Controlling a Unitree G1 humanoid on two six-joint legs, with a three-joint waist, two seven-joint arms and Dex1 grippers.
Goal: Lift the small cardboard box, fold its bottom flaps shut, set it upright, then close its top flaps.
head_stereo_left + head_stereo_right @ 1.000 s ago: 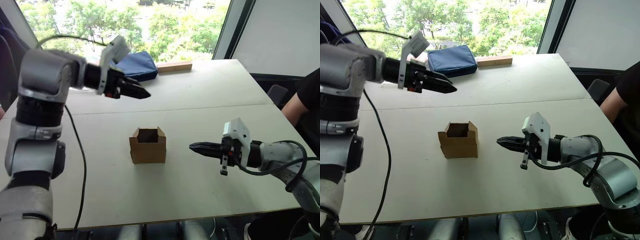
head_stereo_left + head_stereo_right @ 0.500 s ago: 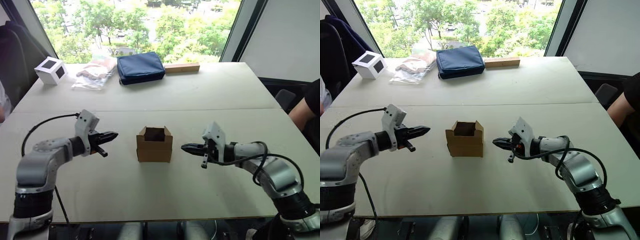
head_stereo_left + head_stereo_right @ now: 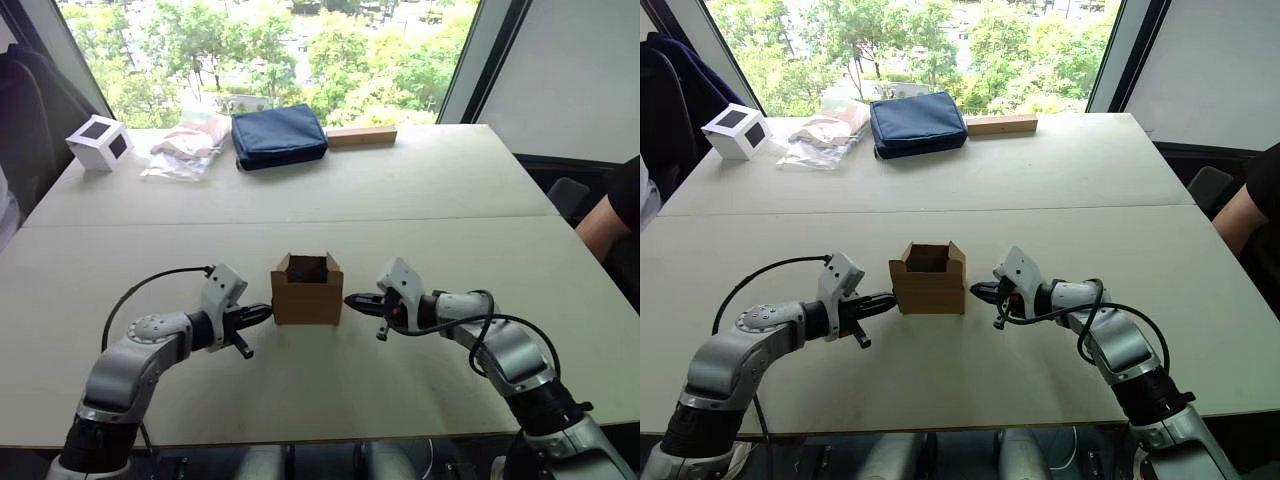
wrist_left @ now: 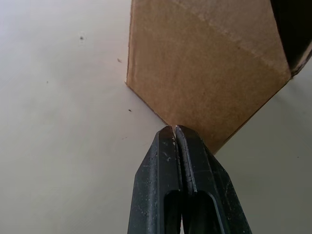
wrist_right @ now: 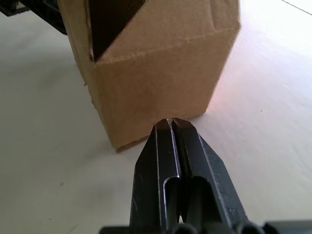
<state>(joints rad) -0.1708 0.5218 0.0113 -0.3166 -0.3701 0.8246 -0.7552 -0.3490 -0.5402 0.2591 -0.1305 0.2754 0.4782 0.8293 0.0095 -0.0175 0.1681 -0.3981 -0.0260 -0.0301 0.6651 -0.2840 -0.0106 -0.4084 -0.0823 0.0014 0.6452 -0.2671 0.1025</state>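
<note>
Head view: the box point(image 3: 304, 290) stands mid-frame on the bench point(image 3: 450, 200), open end up, squarely between left pincer point(image 3: 262, 312) and right pincer point(image 3: 352, 300). Wrist views: both pincers pinched closed, empty, tips at its walls. Half a second ago they were farther out

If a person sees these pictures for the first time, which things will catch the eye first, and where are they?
The small cardboard box stands in the middle of the table, its upper end open. The left gripper and the right gripper point at it from opposite sides, both shut, tips close to its side walls. Along the far edge lie a dark blue pouch, a white cube and a wooden block.
</note>
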